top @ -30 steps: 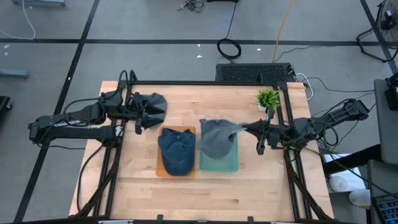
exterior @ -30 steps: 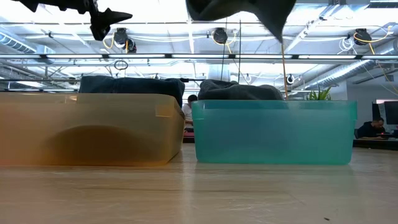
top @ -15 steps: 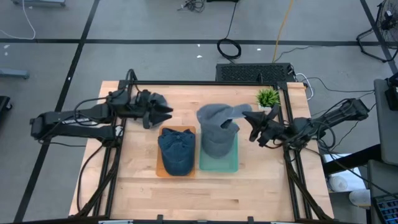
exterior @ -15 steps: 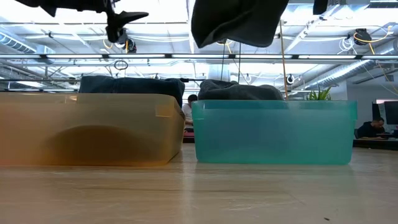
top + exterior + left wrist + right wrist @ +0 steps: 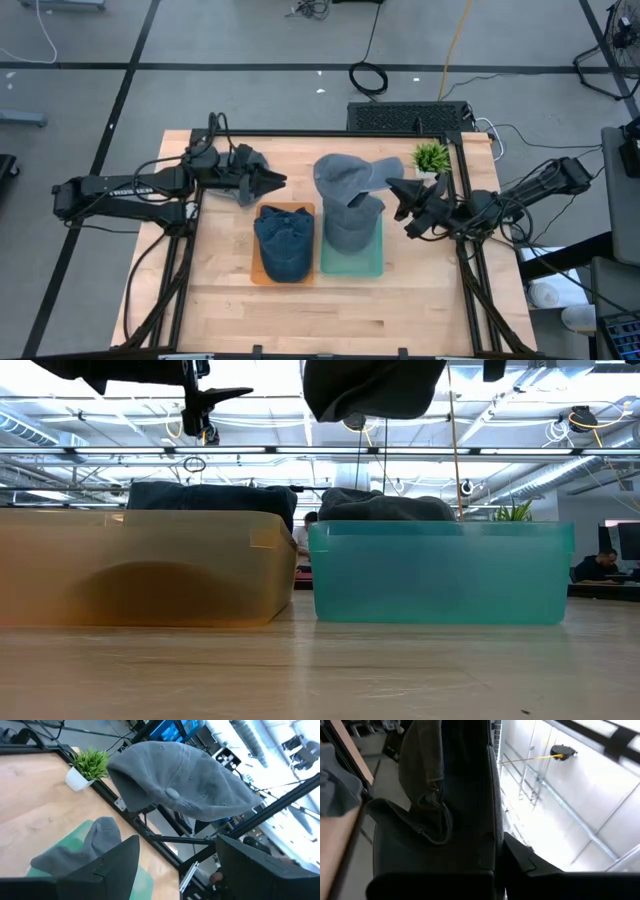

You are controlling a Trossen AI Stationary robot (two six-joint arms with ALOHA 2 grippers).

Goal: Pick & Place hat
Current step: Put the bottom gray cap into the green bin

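Right gripper [image 5: 392, 187] lifts a grey hat [image 5: 343, 175] above the teal bin [image 5: 352, 262].
Its fingers pinch the hat's brim; the left gripper [image 5: 277, 181] hovers nearby, fingers apart.

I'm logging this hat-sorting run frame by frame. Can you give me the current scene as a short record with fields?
held item: grey cap, lifted above the teal bin
right end effector: shut on the cap's brim
left end effector: open, empty, raised over the table beside the orange bin
teal bin contents: another grey hat
orange bin contents: dark blue hat
other: small potted plant at the table's back edge
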